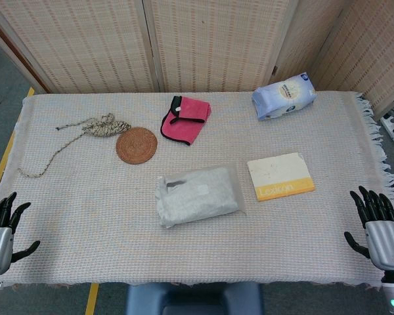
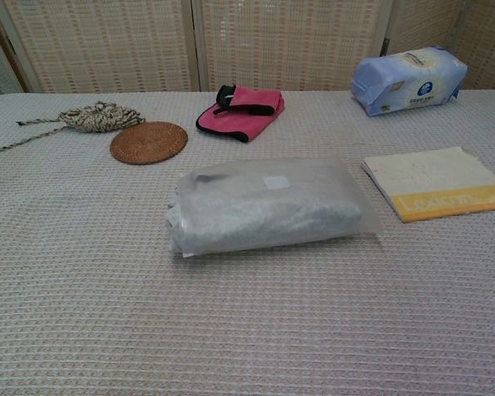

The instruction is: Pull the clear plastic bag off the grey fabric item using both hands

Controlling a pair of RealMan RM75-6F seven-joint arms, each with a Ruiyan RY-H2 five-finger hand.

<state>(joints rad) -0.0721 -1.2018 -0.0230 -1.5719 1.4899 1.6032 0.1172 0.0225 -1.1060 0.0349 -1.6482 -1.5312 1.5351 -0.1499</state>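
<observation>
A pale woven cloth [image 1: 85, 216] covers the table, with slatted reed screens behind it. Near the middle lies the clear plastic bag [image 1: 198, 195], flat, with the folded grey fabric item [image 2: 256, 210] wholly inside it; nothing touches it yet. Just to its right rests a white and yellow booklet [image 1: 280, 175]. Farther back sit a round brown woven coaster [image 1: 136, 145], a pink cloth with black trim [image 1: 186, 119], a coil of speckled rope [image 1: 102, 126] and a pale blue pack of wipes [image 1: 284, 95].

The left hand [image 1: 2, 226] and right hand [image 1: 381, 226] wait at the near corners, well apart from the bag, fingers spread and holding nothing.

To do this well, I judge one hand should pin the fabric through the crumpled left end while the other pinches the loose flat film at the right and draws it away.

Only the head view shows the hands; the chest view shows the bag's wrinkled mouth and flat sealed margin more plainly.
</observation>
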